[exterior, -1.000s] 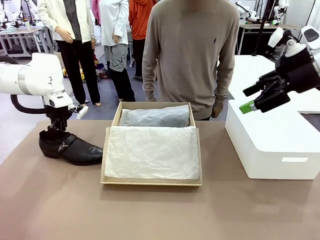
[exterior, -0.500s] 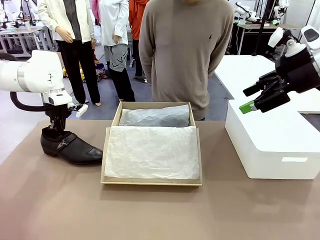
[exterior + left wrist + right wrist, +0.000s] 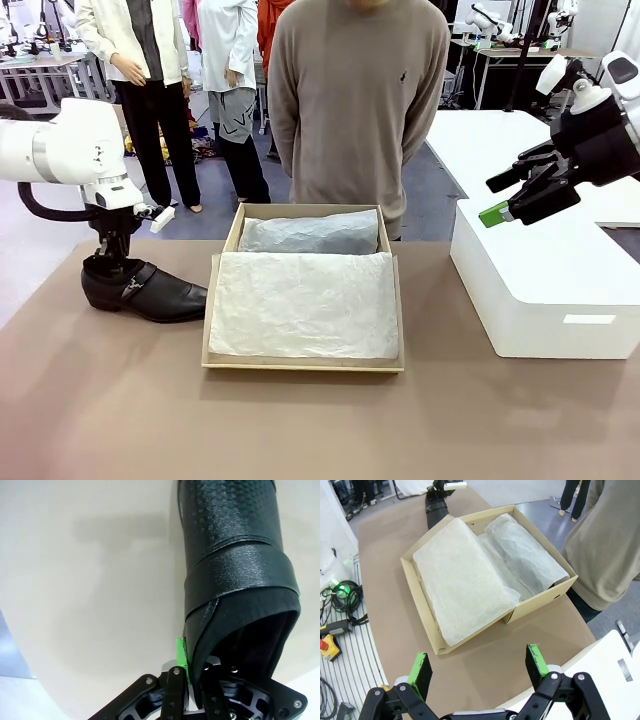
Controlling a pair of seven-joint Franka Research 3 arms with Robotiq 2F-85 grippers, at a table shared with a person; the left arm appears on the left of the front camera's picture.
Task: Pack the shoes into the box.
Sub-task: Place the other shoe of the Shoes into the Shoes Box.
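The black dress shoe [image 3: 147, 291] sits on its sole just left of the box [image 3: 300, 366], its long axis running across the table with the pointed toe toward the box and the heel away. The left gripper [image 3: 113, 258] is clamped tight on its heel collar. The right gripper [image 3: 507, 197] gapes wide and empty, right of the box, above a white block [image 3: 560, 290]. The tabletop [image 3: 300, 430] is brown, and a person [image 3: 350, 100] stands behind the box, others farther back.

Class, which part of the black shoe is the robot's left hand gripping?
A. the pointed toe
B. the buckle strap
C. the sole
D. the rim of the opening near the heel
D: the left hand is shut on the opening rim of the shoe at its heel end, away from the toe.
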